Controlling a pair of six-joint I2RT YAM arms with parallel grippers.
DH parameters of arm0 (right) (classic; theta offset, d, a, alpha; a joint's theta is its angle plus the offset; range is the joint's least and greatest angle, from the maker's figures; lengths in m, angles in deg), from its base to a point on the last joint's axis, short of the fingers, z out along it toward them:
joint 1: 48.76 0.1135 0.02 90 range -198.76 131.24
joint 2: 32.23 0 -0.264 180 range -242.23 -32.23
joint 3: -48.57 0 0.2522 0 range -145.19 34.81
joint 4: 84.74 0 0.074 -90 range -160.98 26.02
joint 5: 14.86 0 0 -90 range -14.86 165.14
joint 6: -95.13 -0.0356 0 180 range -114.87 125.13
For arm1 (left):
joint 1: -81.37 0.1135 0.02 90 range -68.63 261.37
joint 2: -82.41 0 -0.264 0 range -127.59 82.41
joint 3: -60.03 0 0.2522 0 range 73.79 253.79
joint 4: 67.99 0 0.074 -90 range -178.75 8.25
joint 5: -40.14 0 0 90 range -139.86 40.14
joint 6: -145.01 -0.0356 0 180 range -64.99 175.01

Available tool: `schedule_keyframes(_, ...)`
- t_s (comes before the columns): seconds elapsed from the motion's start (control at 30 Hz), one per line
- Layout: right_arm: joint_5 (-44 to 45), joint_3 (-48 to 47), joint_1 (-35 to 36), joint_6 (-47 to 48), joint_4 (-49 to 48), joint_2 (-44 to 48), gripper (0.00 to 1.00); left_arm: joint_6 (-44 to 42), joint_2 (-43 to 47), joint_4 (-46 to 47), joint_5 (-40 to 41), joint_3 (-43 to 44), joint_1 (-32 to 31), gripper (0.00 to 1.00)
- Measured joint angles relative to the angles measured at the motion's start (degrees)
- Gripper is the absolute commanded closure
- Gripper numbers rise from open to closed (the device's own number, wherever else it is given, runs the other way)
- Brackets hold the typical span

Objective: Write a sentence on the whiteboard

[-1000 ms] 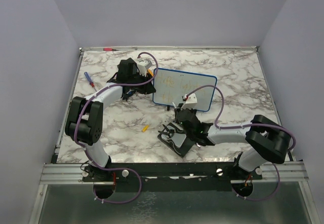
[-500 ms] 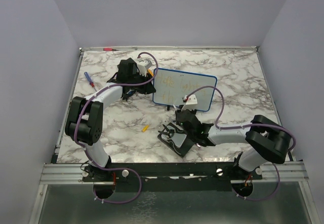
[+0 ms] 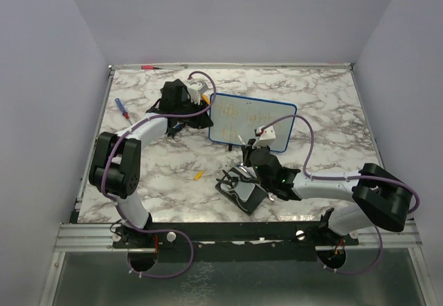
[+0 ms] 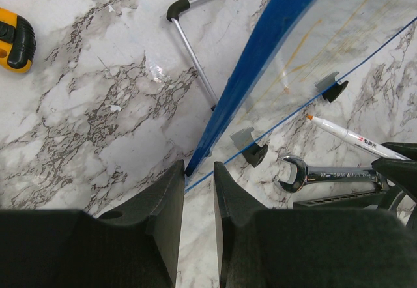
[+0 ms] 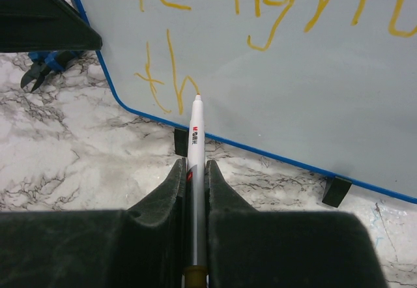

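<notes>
Top view: whiteboard (image 3: 223, 134) stands tilted mid-bench (image 3: 332, 105), with the sentence (image 3: 241, 114) faint on it in two lines. Left wrist: left pincer (image 4: 197, 169) is nearly pressed together, pinching the whiteboard's blue rim at a lower corner (steadying it, looks like). Right wrist: right pincer (image 5: 195, 165) is pinching a white marker (image 5: 196, 128), tip at the whiteboard's face just right of the "th" on the lower line; can't tell if it touches. Step: mid-writing the second line. Next move calls for light tip pressure and strokes running rightward along the whiteboard, with a firm left hold.
</notes>
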Motion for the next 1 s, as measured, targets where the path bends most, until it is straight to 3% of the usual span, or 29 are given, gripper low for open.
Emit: schedule_keyframes(1.0,1.6,0.76,-1.29,-2.34,1.75,-1.73,1.0,-0.02,0.02,0.0,0.0,0.0,0.0,0.75)
